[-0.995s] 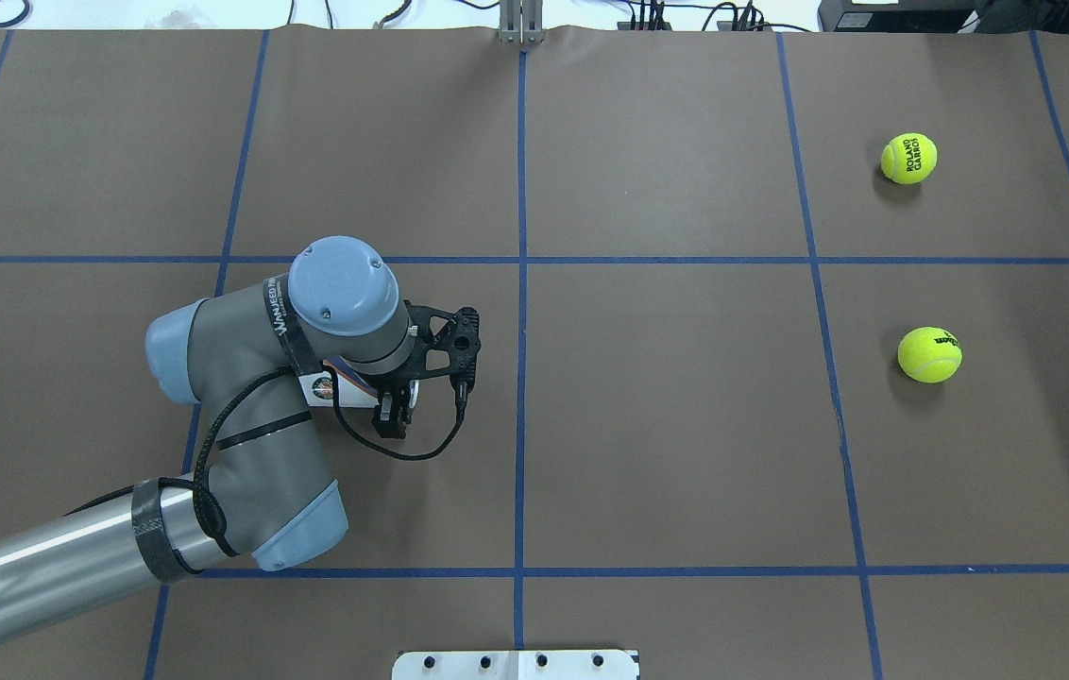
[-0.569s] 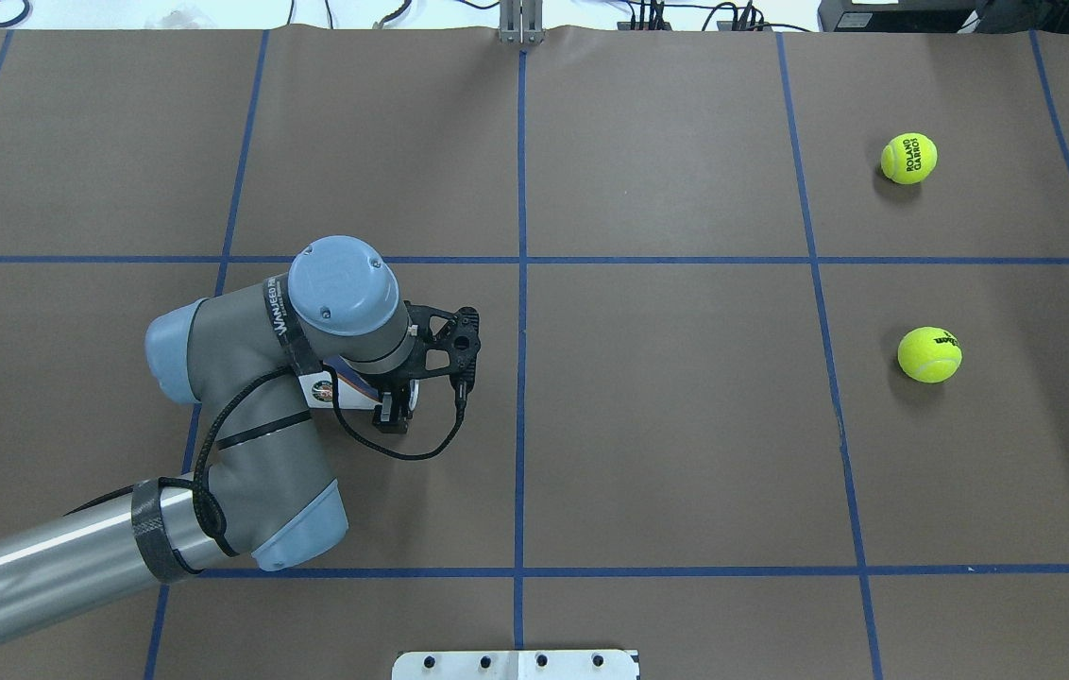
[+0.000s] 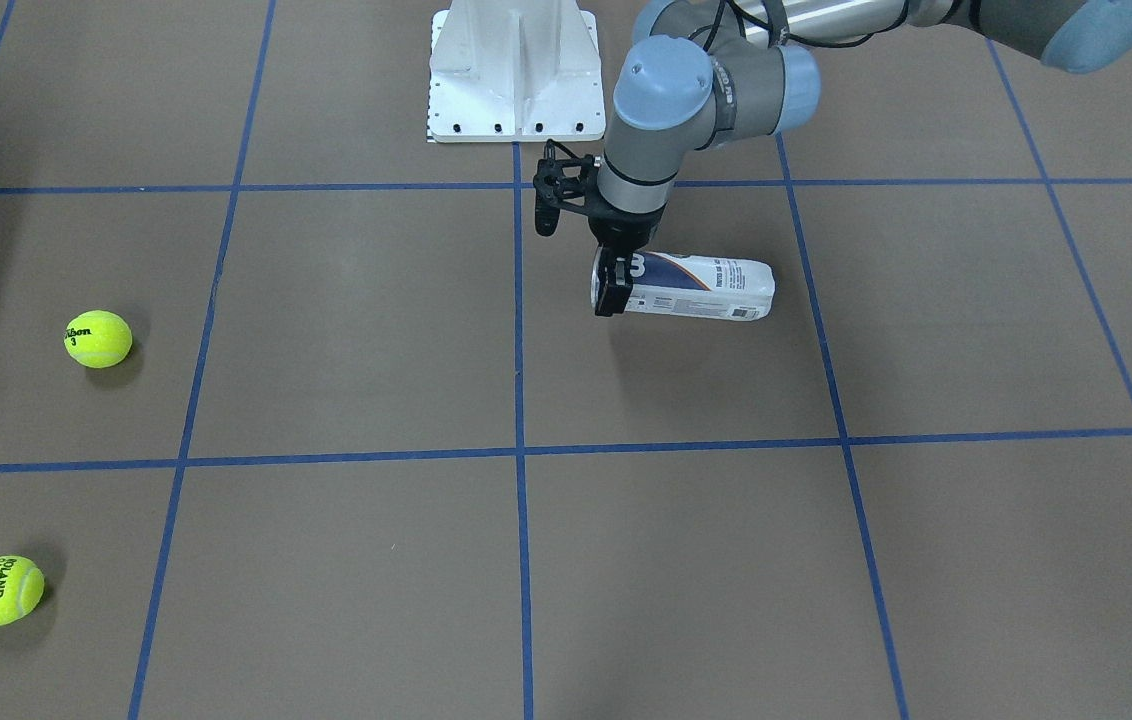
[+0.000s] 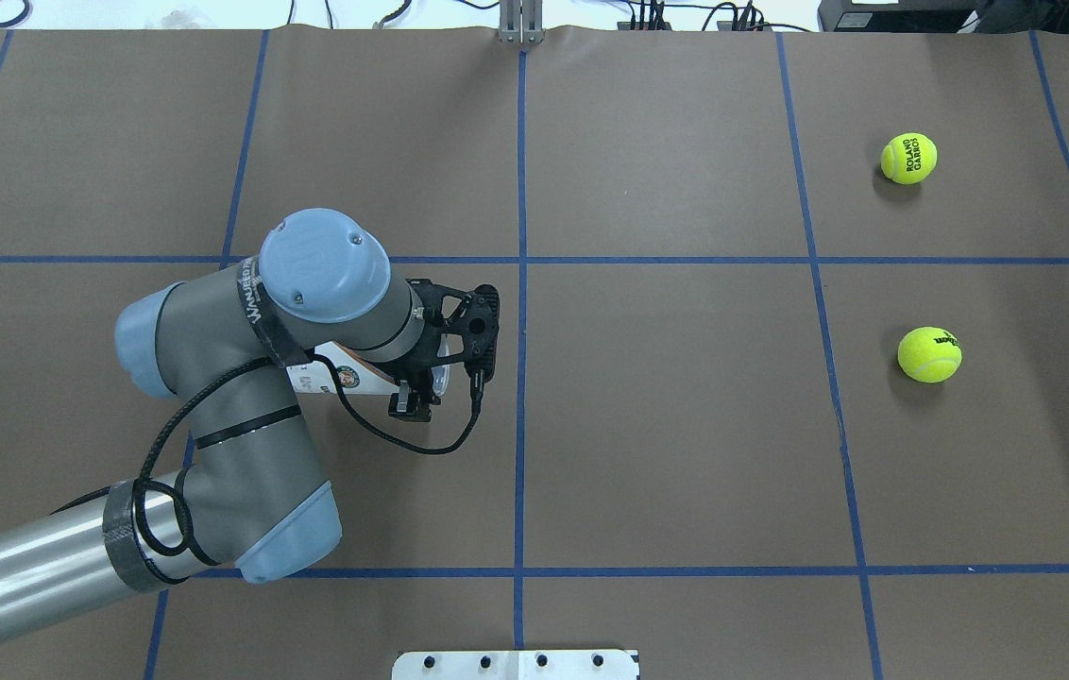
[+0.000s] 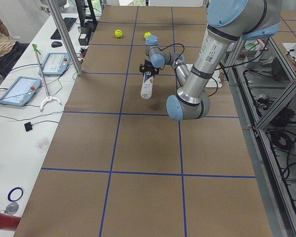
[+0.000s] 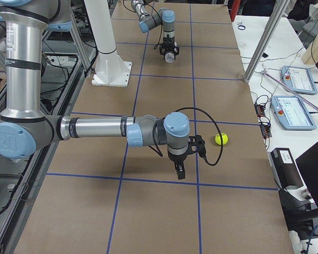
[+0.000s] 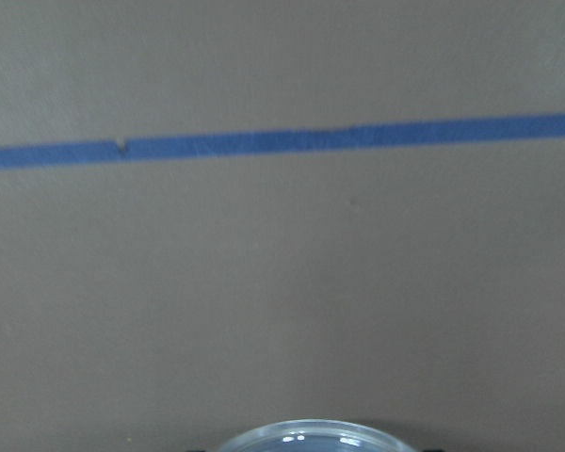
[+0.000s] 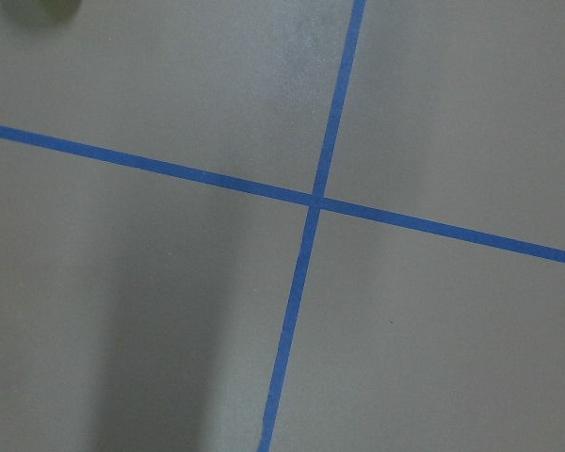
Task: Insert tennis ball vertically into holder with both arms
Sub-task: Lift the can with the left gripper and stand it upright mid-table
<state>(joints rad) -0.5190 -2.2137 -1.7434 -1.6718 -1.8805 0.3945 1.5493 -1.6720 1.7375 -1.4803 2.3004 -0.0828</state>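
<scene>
Gripping holder (image 3: 701, 287) near its rim: left gripper (image 3: 612, 285) clamped across it | holder forward-left of pedestal (image 3: 514, 70), long axis roughly level, rim toward pedestal's centreline | 2 balls (image 4: 929, 354) (image 4: 908, 158) far right of pedestal, right gripper (image 6: 179, 170) nearer them, its opening cannot be told.

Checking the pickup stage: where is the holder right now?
In the front-facing view the holder is just right of the centre line, near the white base, one end in the left gripper.
</scene>
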